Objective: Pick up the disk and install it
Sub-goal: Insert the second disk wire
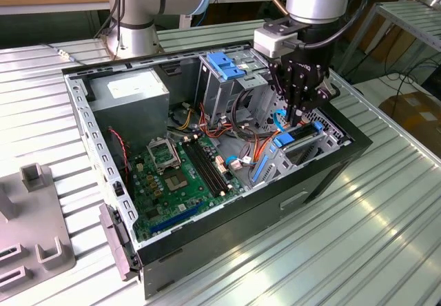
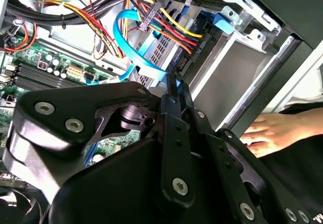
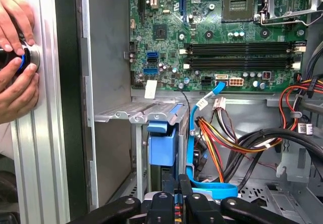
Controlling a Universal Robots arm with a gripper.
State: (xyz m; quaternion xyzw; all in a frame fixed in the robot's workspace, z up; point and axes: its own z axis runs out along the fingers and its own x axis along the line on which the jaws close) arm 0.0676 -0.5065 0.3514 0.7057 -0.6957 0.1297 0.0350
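The end effector (image 1: pixel 296 116) hangs inside the open computer case (image 1: pixel 331 175), its fingers (image 3: pixel 179 193) closed around the blue cable, just above the disk (image 1: pixel 298 139) seated in the drive bay, whose blue frame (image 3: pixel 161 146) shows in the first wrist view. The power supply's white sticker (image 1: pixel 131 85) is unreadable. The case rests on a ribbed metal table (image 1: pixel 358 244). A person's hands (image 3: pixel 15 57) hold a round dark object at the table edge.

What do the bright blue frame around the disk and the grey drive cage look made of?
The bright blue frame looks like moulded plastic: uniform colour, soft matte sheen. The grey drive cage looks like bare sheet metal, probably steel: thin folded edges, dull silvery finish.
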